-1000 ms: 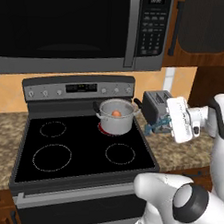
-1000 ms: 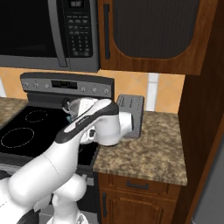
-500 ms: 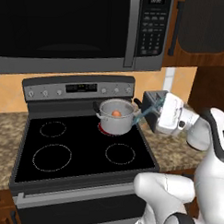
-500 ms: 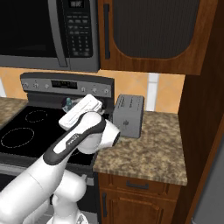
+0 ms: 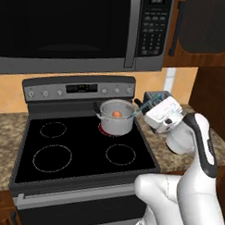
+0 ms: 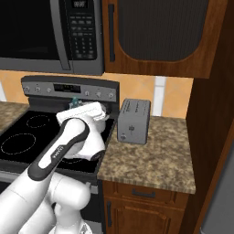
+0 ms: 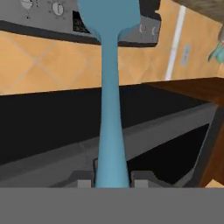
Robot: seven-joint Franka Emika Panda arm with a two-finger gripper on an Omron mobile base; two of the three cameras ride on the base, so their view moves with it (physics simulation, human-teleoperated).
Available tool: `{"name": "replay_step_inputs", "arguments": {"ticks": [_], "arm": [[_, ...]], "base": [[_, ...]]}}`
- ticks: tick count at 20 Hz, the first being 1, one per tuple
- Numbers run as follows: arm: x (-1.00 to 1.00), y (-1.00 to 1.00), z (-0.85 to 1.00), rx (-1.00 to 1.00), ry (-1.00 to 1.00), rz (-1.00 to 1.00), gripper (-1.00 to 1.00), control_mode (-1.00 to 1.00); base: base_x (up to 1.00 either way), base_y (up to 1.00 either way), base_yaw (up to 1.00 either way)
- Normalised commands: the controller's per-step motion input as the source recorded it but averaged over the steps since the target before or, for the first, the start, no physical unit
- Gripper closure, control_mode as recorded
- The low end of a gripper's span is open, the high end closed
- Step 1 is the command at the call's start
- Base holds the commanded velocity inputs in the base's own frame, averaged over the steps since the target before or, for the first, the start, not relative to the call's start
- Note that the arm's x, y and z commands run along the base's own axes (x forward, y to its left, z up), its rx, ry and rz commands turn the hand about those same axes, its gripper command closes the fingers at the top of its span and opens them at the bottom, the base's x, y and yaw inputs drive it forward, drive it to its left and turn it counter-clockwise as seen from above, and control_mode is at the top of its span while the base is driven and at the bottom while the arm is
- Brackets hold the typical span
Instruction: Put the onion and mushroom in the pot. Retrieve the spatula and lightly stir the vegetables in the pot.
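on the back right burner of the stove point(image 5: 85, 150) sits the pot point(image 5: 116, 116), onion point(image 5: 116, 114) visible inside as a small orange ball. mushroom not made out; the pot wall may hide it. just right of the pot, above the stove edge and in front of the toaster point(image 6: 134, 120), the hand point(image 5: 143, 106) is clamped on the teal spatula point(image 7: 109, 100), handle pinched between the fingers, blade pointing ahead toward the stove's control panel. hand view: the spatula lies across the hand's axis, a firm crosswise hold that suits stirring. spatula tip near the pot rim, not yet inside. judgement: retrieval done, stirring next; needs tilting the blade down into the pot without knocking its handle.
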Motion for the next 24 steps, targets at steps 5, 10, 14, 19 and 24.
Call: {"name": "replay_step_inputs", "arguments": {"ticks": [5,10,14,19,24], "arm": [[0.67,0.0,0.29,0.2,0.1,-0.28,1.0,-1.0],[0.84,-0.01,-0.59,0.01,0.11,-0.2,1.0,-1.0],[0.77,0.0,-0.81,-0.03,0.01,-0.14,1.0,-1.0],[0.61,-0.1,-0.19,-0.01,0.02,-0.12,1.0,-1.0],[0.35,0.01,-0.29,0.0,0.17,-0.09,1.0,-1.0]], "base": [[0.0,0.0,0.0],[0.0,0.0,0.0],[0.0,0.0,0.0],[0.0,0.0,0.0],[0.0,0.0,0.0]]}}
